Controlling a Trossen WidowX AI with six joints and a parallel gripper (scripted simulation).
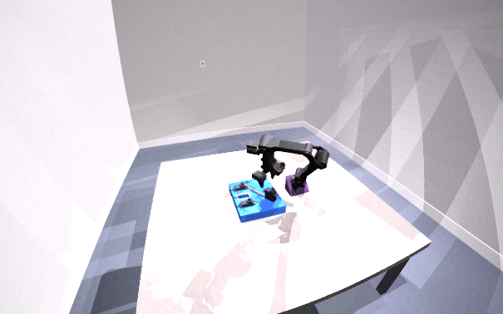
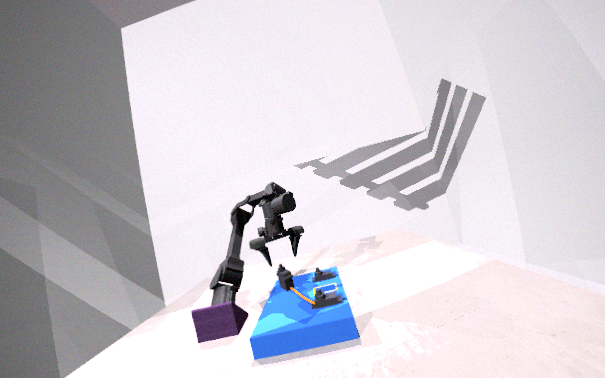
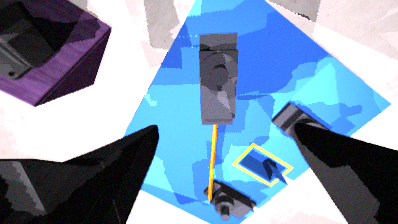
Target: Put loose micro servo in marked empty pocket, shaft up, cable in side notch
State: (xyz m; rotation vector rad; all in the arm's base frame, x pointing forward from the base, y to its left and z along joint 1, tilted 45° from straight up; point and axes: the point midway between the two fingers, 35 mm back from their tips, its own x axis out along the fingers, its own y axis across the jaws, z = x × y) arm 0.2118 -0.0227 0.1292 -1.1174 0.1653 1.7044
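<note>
White table (image 1: 204, 257), blue deck (image 1: 258, 213), purple base block (image 1: 297, 186)

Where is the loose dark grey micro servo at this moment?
In the wrist view, the loose dark grey micro servo stands on the blue deck, upper centre, beyond the yellow-outlined empty pocket.

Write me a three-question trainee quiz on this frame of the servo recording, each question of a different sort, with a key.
1. True or false: the gripper is shut on the loose micro servo.
2. Which marks the empty pocket on the blue deck? A: a yellow outline. B: a red cross. C: a purple block.
3. Fill in: the cable running from the loose servo is coloured ____.

Key
1. False. The fingers stand wide apart above the deck, with nothing between them; the servo stands on the deck below them.
2. A.
3. Orange.
</note>
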